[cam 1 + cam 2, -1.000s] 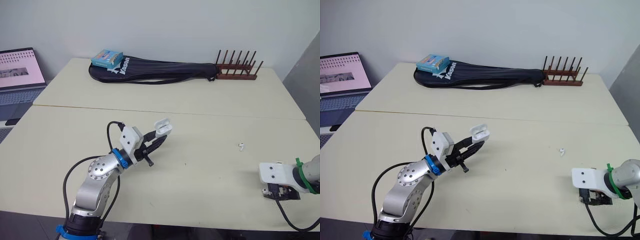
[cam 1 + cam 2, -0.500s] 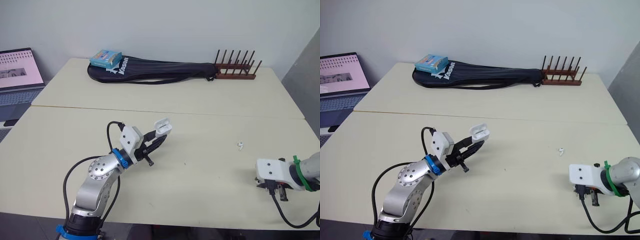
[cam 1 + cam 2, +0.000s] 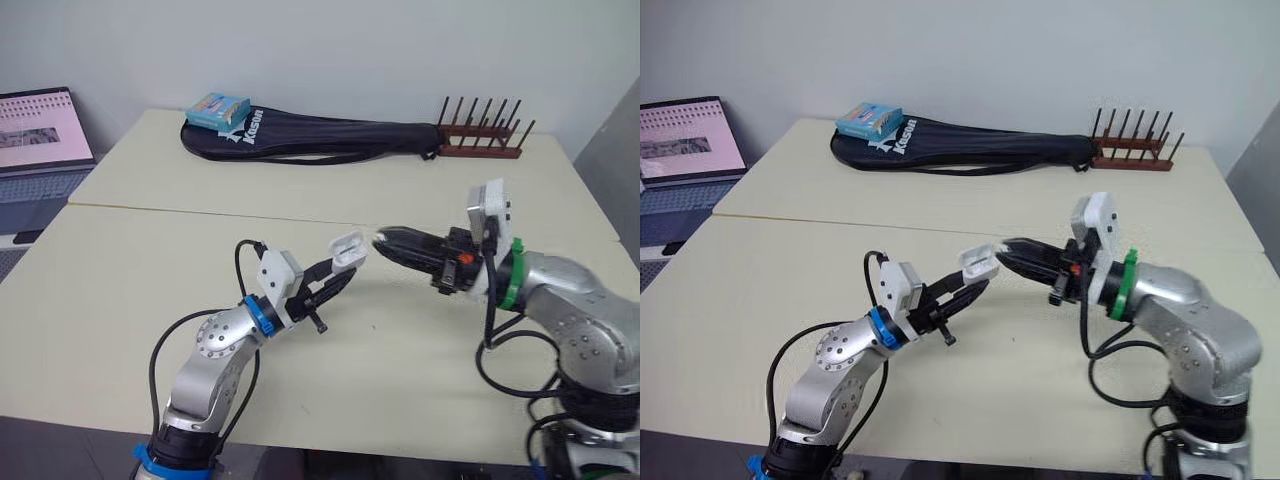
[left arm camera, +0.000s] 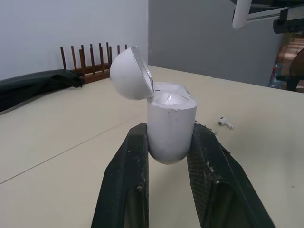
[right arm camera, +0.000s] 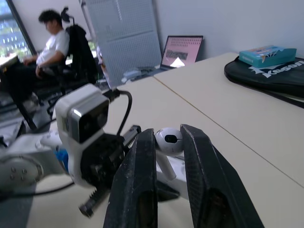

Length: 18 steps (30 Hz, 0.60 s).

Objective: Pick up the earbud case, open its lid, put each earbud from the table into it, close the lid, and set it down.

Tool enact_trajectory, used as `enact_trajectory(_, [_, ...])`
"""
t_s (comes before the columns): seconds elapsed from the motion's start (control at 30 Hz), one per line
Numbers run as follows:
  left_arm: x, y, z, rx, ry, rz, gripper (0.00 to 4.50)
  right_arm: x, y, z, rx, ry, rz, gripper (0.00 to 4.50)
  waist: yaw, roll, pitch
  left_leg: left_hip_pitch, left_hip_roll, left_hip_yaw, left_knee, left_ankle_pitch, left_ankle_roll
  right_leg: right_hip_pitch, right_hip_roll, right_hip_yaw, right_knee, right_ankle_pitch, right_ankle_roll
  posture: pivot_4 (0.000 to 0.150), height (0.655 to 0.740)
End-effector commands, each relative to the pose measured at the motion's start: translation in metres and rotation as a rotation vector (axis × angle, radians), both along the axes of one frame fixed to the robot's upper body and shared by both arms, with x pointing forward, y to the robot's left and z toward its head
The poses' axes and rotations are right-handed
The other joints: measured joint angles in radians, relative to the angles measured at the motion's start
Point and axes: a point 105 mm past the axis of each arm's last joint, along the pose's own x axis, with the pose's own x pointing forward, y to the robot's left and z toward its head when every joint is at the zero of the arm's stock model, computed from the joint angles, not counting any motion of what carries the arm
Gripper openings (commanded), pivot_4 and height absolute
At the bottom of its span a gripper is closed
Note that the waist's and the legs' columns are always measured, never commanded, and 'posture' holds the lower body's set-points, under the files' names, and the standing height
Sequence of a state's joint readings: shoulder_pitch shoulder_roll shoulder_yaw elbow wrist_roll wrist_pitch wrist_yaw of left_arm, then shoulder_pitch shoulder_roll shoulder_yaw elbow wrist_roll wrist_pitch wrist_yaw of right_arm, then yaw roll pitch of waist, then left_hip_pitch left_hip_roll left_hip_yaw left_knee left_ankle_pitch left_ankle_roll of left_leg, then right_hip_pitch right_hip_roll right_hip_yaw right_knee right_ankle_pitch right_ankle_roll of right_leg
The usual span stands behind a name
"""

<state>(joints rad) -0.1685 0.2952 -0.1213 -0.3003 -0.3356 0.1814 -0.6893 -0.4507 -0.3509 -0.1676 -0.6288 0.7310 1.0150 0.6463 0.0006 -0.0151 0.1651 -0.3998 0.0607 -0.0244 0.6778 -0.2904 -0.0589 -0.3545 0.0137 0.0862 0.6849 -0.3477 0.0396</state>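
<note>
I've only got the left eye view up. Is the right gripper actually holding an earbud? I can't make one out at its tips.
Observer: Yes. The right wrist view shows a white earbud pinched between the fingers of the right gripper.
Operator: Okay. Is there another earbud on the table? The right arm blocks that area for me.
Observer: Yes, one. In the left wrist view a second earbud lies on the table, apart from the earbud case.

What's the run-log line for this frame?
left tool: shut on earbud case, lid open | right tool: shut on earbud, near case, not inserted | second earbud: on table
</note>
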Motion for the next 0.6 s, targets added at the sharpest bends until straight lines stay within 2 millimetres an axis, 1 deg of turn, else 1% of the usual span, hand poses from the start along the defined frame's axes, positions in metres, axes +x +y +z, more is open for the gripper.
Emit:
enact_trajectory(0.03, [0.000,-0.008,0.013,-0.027,-0.059,-0.019,0.74,0.001,0.010,0.001,0.077,-0.008,-0.042,0.39,-0.003,0.000,0.000,0.000,0.000,0.001,0.000,0.000,0.000,0.000,0.000,0.000,0.000,0.000,0.000,0.150,0.7315])
enact_trajectory(0.23, [0.003,-0.008,0.016,-0.042,-0.068,-0.010,0.74,0.002,0.025,-0.012,0.105,-0.021,-0.069,0.39,-0.006,0.000,0.000,0.001,0.000,0.001,0.000,0.000,0.000,-0.003,0.002,0.000,0.005,0.000,0.000,0.150,0.7315])
enact_trajectory(0.6, [0.002,-0.012,0.017,-0.059,-0.071,-0.008,0.74,0.013,0.028,-0.017,0.154,-0.038,-0.124,0.39,-0.009,0.000,0.000,0.001,0.000,0.001,0.000,0.000,0.000,-0.003,0.003,0.001,0.005,0.000,0.000,0.150,0.7315])
